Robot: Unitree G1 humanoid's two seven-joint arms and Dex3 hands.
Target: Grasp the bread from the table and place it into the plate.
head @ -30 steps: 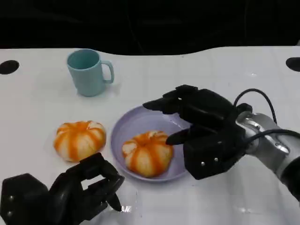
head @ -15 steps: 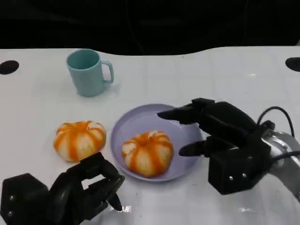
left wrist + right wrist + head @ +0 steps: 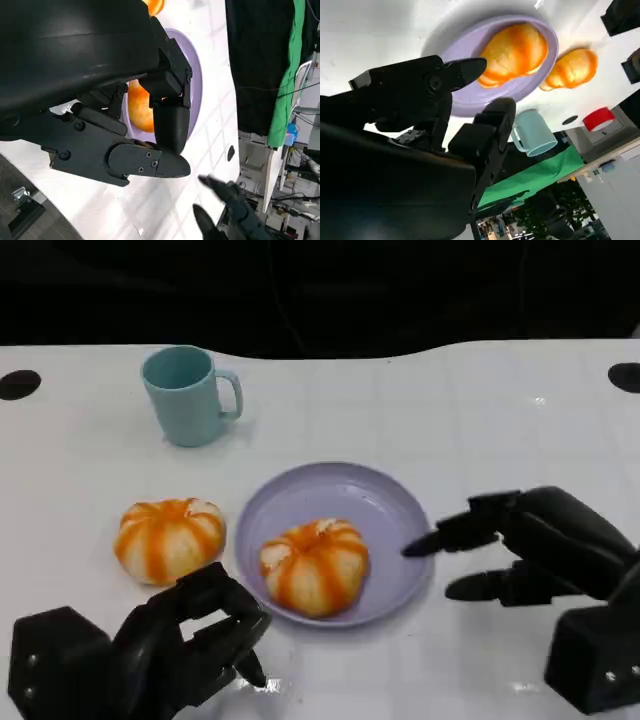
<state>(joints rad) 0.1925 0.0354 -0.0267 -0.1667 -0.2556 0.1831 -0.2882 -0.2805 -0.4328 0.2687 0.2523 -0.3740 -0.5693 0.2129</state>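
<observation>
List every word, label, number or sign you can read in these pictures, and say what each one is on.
None can be read.
The mug, the plate and both breads are plain, with no print.
The hands show screws but no lettering.
The red object in the background of the right wrist view is too blurred to tell whether it bears any text.

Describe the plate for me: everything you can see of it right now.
The plate is round, pale lavender, smooth and shallow with a low raised rim, lying flat on the white table. One orange-striped bread bun sits in its near-left part. The right hand hovers just beside its right rim, holding nothing.
</observation>
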